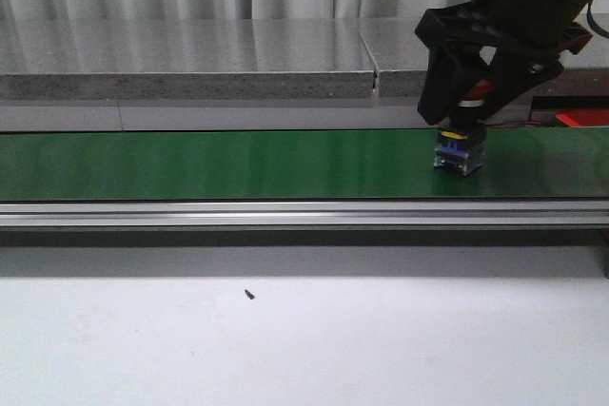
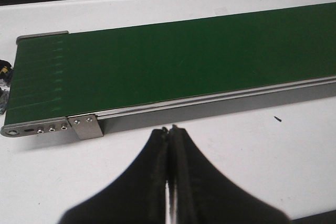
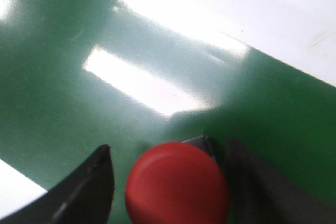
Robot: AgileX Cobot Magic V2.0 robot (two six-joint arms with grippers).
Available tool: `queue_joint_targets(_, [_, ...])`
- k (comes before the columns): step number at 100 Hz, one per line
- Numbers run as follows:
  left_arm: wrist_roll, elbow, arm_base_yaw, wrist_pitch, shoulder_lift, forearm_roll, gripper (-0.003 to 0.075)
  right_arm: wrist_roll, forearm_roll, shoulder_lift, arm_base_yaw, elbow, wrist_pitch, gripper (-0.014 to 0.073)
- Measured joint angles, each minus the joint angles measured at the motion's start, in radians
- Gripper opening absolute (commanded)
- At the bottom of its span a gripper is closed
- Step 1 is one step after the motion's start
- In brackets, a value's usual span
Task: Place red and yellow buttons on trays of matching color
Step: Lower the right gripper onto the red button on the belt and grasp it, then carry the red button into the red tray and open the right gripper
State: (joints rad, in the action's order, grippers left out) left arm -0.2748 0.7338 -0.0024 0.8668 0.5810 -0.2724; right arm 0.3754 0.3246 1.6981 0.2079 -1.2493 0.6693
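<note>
The right end effector point(image 3: 170, 182) is open astride the red button point(image 3: 177, 184) on the green belt point(image 1: 238, 164); it should be centred, then closed squarely. The left end effector point(image 2: 169, 129) is shut and empty.

The right gripper point(image 1: 463, 119) is matte black and blocky, with an angular bracket housing. The left gripper point(image 2: 169, 129) has black, tapering fingers point(image 2: 142, 177) with rough inner edges.
</note>
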Motion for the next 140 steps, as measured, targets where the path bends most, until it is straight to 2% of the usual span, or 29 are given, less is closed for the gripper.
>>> queue_joint_targets(13, [0.000, 0.000, 0.000, 0.000, 0.000, 0.000, -0.0019, 0.000, 0.000, 0.000, 0.000, 0.000, -0.005, 0.0201])
queue_joint_targets(25, [0.000, 0.000, 0.000, 0.000, 0.000, 0.000, -0.0019, 0.000, 0.000, 0.000, 0.000, 0.000, -0.008, 0.0148])
queue_joint_targets(48, [0.000, 0.000, 0.000, 0.000, 0.000, 0.000, -0.0019, 0.000, 0.000, -0.052, -0.035, 0.000, -0.021, 0.0146])
queue_joint_targets(97, [0.000, 0.000, 0.000, 0.000, 0.000, 0.000, -0.0019, 0.002, 0.001, -0.117, -0.387, 0.000, -0.062, 0.0146])
queue_joint_targets(116, [0.000, 0.000, 0.000, 0.000, 0.000, 0.000, -0.0019, -0.027, 0.005, -0.117, -0.479, -0.006, -0.078, 0.0117])
queue_joint_targets(140, [0.000, 0.000, 0.000, 0.000, 0.000, 0.000, -0.0019, -0.057, 0.008, -0.041, -0.548, -0.144, 0.009, 0.0117])
